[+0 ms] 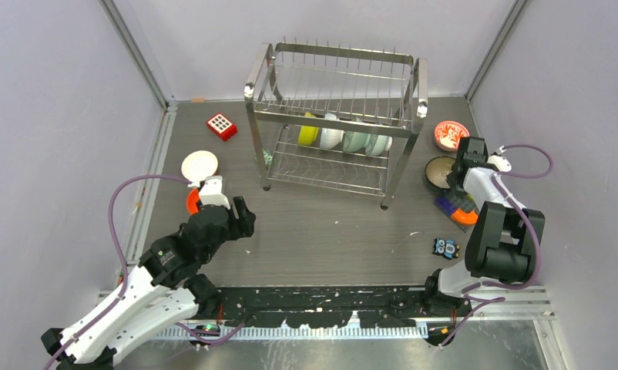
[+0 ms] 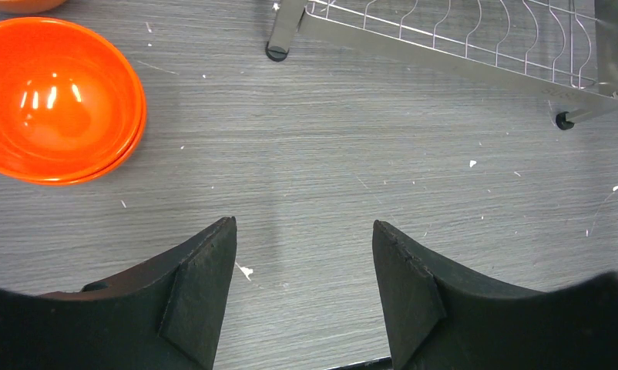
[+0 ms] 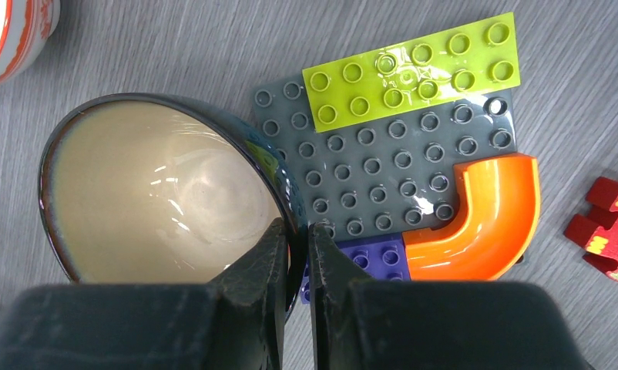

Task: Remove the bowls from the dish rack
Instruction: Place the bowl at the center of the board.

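Left arm [image 1: 136,299]: white shells, black joints, purple cable [image 1: 115,220] off wrist. Right arm [image 1: 506,239]: mostly black blocks, white wrist section, second purple cable [image 1: 529,146]. Left end effector [image 2: 304,262], right end effector [image 3: 298,247]: matte black, wedge-shaped fingers, rough edges.

Robotics lab test cell. Plain pale walls [image 1: 52,92] on aluminium frame posts [image 1: 136,54] box in a grey wood-grain tabletop [image 1: 329,239]. Two robot arms, left [image 1: 136,293] and right [image 1: 498,239], trailing purple cables [image 1: 117,223], are bolted to a black rail [image 1: 321,301] at the near edge. A steel dish rack [image 1: 337,116], a dark bowl [image 3: 159,200] and toy bricks [image 3: 383,154] sit on top.
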